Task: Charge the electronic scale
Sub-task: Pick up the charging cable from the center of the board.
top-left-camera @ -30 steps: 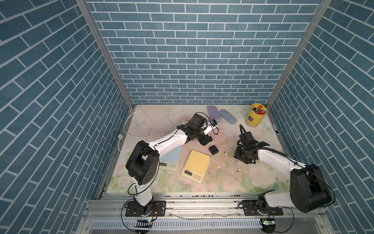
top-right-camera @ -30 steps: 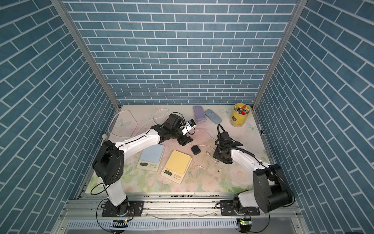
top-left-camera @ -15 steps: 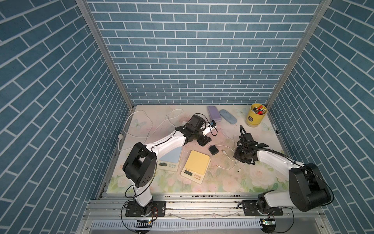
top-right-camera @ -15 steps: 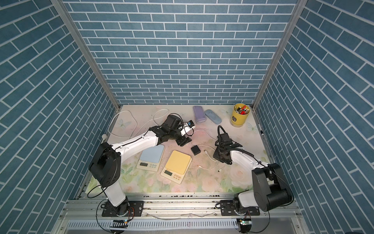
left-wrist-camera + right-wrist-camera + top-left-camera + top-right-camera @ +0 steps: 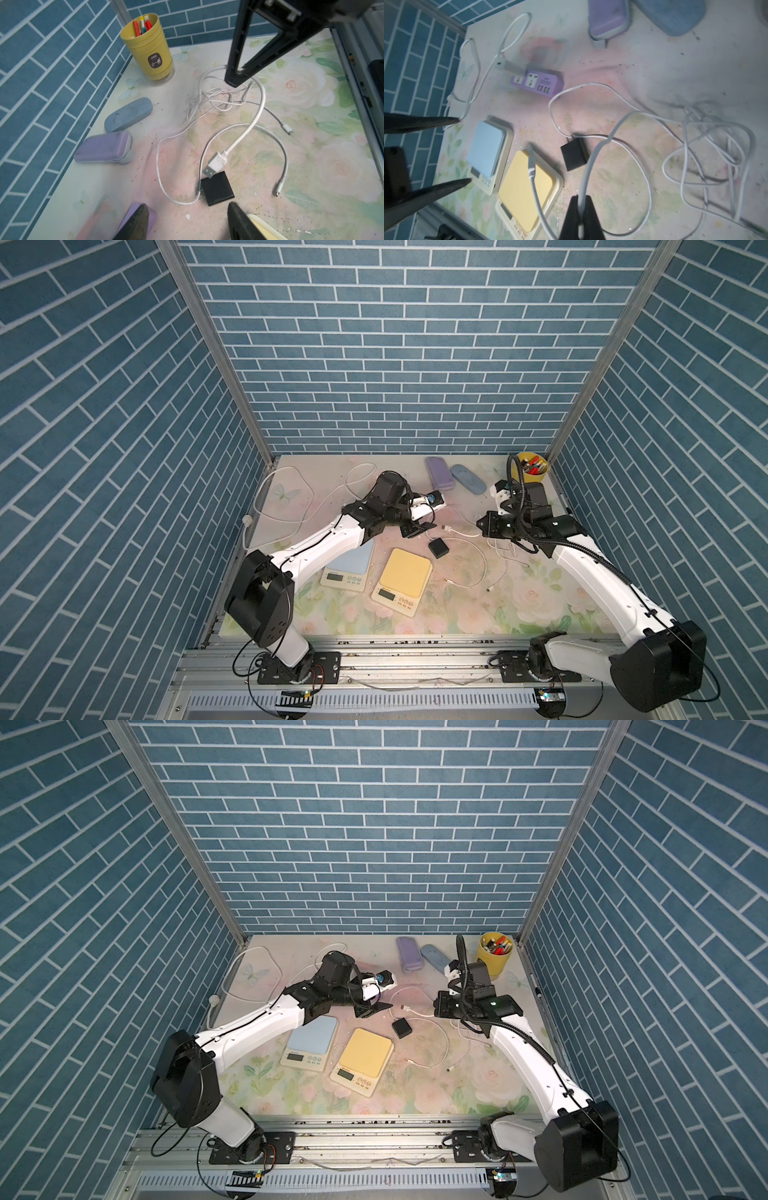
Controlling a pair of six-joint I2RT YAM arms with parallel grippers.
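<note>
**Inventory, largest to smallest; places taken from the yellow scale**

1. Table point(image 5: 457, 616): floral top, bears everything below.
2. Yellow scale point(image 5: 405, 574) point(image 5: 365, 1052): lies flat near the front middle, display toward the front edge. This is the landmark.
3. Blue scale point(image 5: 349, 562) point(image 5: 311, 1038): just beside the yellow scale on my left, flat, its far corner under my left arm.
4. Power strip point(image 5: 537, 83): purple, sockets up, beyond the yellow scale toward the back wall.
5. Purple case point(image 5: 439, 472) and blue-grey case point(image 5: 468, 479): side by side at the back wall, well apart from the yellow scale.
6. Yellow cup point(image 5: 532, 468): holds pens, in the back corner on my right, farthest from the yellow scale.
7. Left gripper point(image 5: 187, 222): my fingers are released and spread wide, hovering just beyond the yellow scale's far corner.
8. Right gripper point(image 5: 579, 202): my fingers are clenched on the white cable, beyond the yellow scale on my right.
9. White cable point(image 5: 254, 116): thick, pinched mid-length, its rear part looping into a tangle on the table.
10. Black adapter point(image 5: 439, 548) point(image 5: 217, 188): flat on the table just beyond the yellow scale's far corner, a thin lead running past its prongs.
11. USB plug point(image 5: 445, 527) point(image 5: 216, 164): the white cable's free end, near the black adapter, apart from the yellow scale.
</note>
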